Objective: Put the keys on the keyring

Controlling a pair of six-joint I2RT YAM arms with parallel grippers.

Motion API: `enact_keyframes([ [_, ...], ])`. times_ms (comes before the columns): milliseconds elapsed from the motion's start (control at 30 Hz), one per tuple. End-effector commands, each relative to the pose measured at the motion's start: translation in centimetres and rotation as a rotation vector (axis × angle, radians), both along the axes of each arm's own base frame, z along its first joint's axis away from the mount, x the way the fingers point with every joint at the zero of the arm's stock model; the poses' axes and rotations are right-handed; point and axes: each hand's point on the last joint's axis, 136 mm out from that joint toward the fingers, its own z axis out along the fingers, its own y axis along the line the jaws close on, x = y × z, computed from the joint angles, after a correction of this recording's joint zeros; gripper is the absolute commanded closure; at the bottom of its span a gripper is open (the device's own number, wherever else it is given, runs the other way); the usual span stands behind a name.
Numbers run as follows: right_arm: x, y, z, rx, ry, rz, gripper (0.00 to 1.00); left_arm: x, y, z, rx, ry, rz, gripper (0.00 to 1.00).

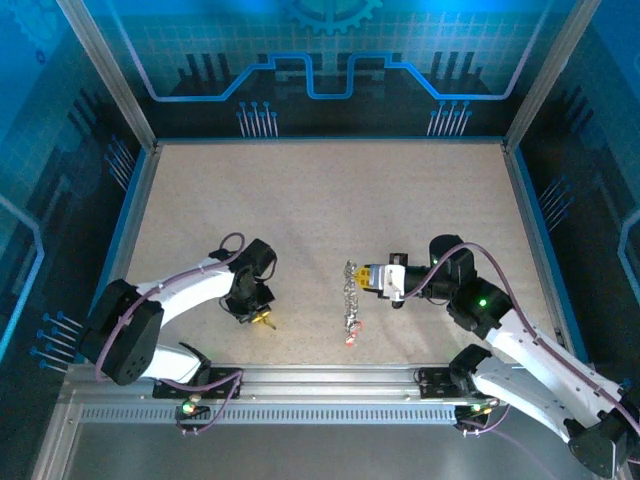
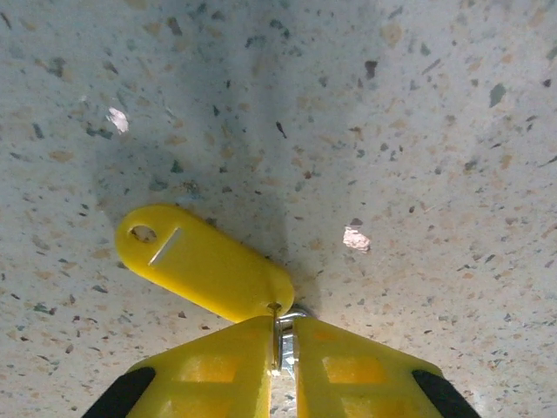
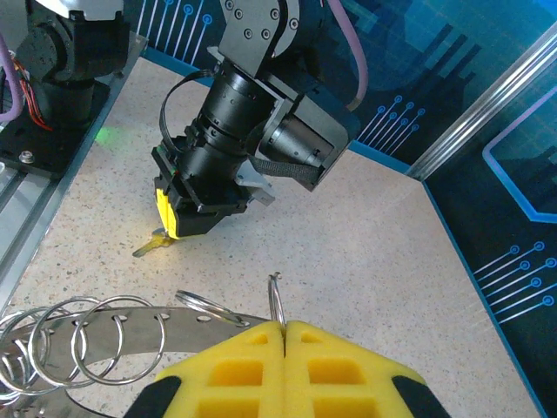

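Observation:
A yellow key (image 2: 204, 266) with a long plastic head lies on the speckled table. My left gripper (image 2: 285, 320) is shut on the small metal loop at the key's end. From above, that gripper (image 1: 254, 308) stands over the yellow key (image 1: 266, 320) at the table's left front. The keyring (image 1: 350, 288) hangs in the air in the middle as a silvery holed strip (image 3: 113, 326) carrying several wire rings. My right gripper (image 3: 285, 324) is shut on one upright wire ring (image 3: 276, 298) of it. A red key (image 1: 352, 338) hangs at the keyring's near end.
Blue walls and metal posts fence the table (image 1: 330, 190) on three sides. A metal rail (image 1: 320, 385) with both arm bases runs along the near edge. The left arm's wrist (image 3: 235, 113) looms at the top of the right wrist view.

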Motion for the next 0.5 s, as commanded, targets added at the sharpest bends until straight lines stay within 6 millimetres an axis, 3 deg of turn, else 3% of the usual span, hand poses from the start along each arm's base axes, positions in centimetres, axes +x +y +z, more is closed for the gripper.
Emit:
enact_keyframes([
  [0, -0.6, 0.1, 1.7, 0.034, -0.043, 0.014, 1.0, 0.0, -0.4, 0.4, -0.01, 0.004, -0.024, 0.96],
  [133, -0.6, 0.1, 1.6, 0.033, -0.042, 0.016, 1.0, 0.5, -0.7, 1.5, -0.023, -0.034, -0.095, 1.0],
  [233, -0.7, 0.2, 1.5, 0.03, -0.03, 0.024, 1.0, 1.8, -2.8, 3.3, -0.096, -0.167, -0.301, 1.0],
  [467, 0.4, 0.3, 1.1, 0.022, 0.014, -0.026, 1.0, 3.8, -7.7, 11.8, -0.259, -0.573, -0.762, 1.0],
])
